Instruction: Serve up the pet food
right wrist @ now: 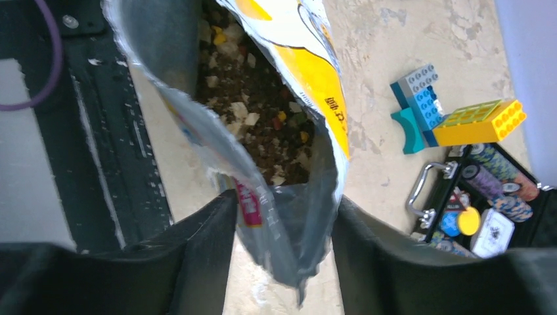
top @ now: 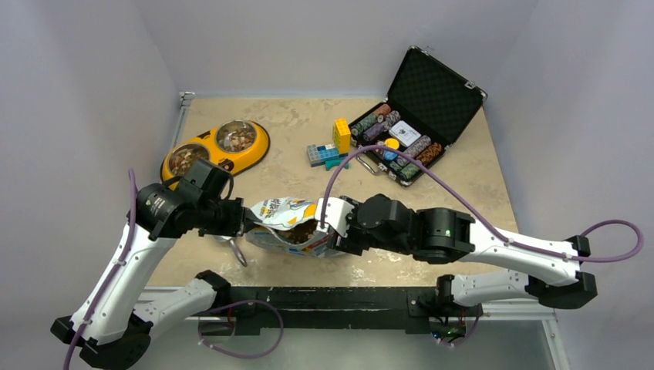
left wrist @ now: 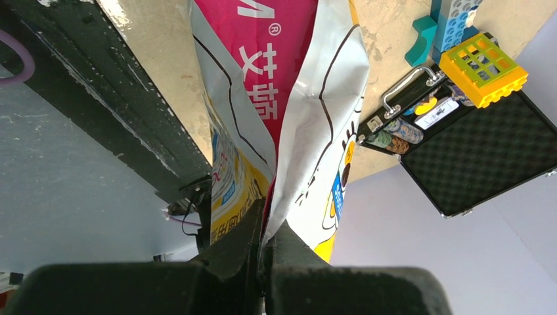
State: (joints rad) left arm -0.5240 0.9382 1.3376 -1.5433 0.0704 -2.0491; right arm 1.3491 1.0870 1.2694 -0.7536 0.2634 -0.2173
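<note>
The pet food bag (top: 287,210), glossy white, yellow and magenta, is held up near the table's front between both grippers. Its mouth is open and brown and tan kibble (top: 302,231) shows inside, clearer in the right wrist view (right wrist: 263,125). My left gripper (top: 245,220) is shut on the bag's left end; in the left wrist view (left wrist: 266,230) its fingers pinch a fold of the bag (left wrist: 282,79). My right gripper (top: 328,227) is open, and its spread fingers straddle the rim of the bag's mouth (right wrist: 282,223).
A yellow double bowl (top: 207,139) with kibble in both cups stands at the back left. Yellow and blue toy bricks (top: 333,146) and an open black poker chip case (top: 432,89) are at the back right. A small metal object (top: 235,248) lies below the left gripper, near the front rail (top: 332,297).
</note>
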